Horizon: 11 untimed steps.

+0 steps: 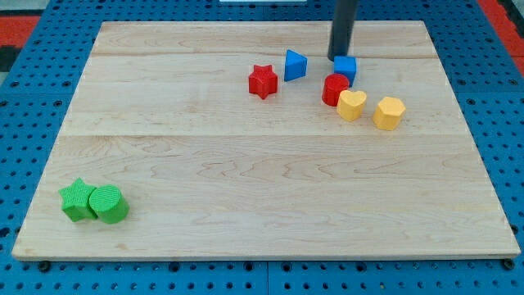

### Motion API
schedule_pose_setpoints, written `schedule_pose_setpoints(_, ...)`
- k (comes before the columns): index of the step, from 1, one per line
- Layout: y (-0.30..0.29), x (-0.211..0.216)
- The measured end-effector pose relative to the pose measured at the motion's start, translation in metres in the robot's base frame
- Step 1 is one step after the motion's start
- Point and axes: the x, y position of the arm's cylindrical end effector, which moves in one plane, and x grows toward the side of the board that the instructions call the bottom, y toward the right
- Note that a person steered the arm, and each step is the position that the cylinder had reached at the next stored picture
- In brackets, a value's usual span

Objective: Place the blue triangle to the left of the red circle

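The blue triangle (295, 65) lies on the wooden board (262, 180) near the view's top, between the red star (263, 81) on its left and the red circle (335, 89) to its lower right. A blue cube (345, 68) sits just above the red circle, touching it. My tip (339, 57) is at the blue cube's upper left edge, to the right of the blue triangle with a small gap between them.
A yellow heart (352, 105) touches the red circle's lower right. A second yellow block (390, 112) lies further right. A green star (78, 200) and a green cylinder (109, 204) sit together at the view's bottom left.
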Motion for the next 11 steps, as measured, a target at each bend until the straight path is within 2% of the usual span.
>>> schedule_pose_setpoints(1,0.017,0.024)
schedule_pose_setpoints(2,0.017,0.019)
schedule_pose_setpoints(3,-0.015,-0.007)
schedule_pose_setpoints(4,-0.075,-0.007)
schedule_pose_setpoints(6,-0.153,-0.005)
schedule_pose_setpoints(7,-0.17,0.01)
schedule_pose_setpoints(9,-0.118,0.014)
schedule_pose_setpoints(10,-0.112,0.014)
schedule_pose_setpoints(11,-0.097,-0.004)
